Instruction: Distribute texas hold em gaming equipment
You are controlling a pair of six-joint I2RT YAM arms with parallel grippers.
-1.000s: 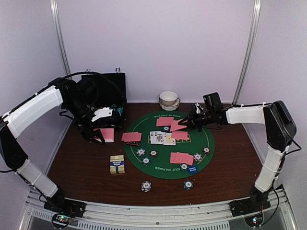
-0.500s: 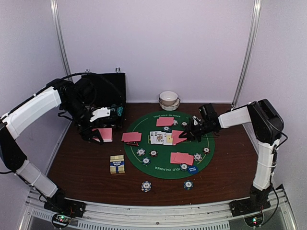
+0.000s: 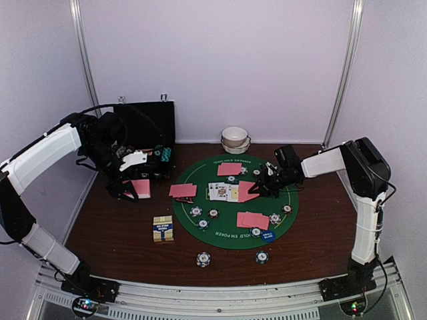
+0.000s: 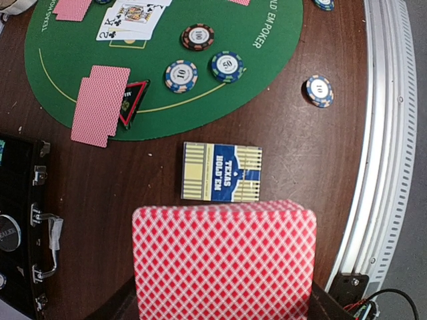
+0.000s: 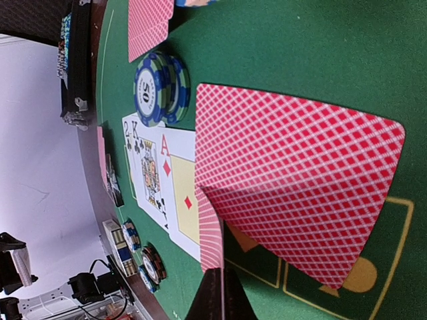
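table bears green mat, card box, chips, apparently case.

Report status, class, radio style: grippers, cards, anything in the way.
Left gripper shut on the card deck, near the black case. Right gripper shut on one card, low over the green mat. Face-up cards and chip stack close beside.

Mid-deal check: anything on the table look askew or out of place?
Two poker chips lie off the green mat on bare wood. Face-down cards overhang the mat's left rim, overlapping the red triangular marker.
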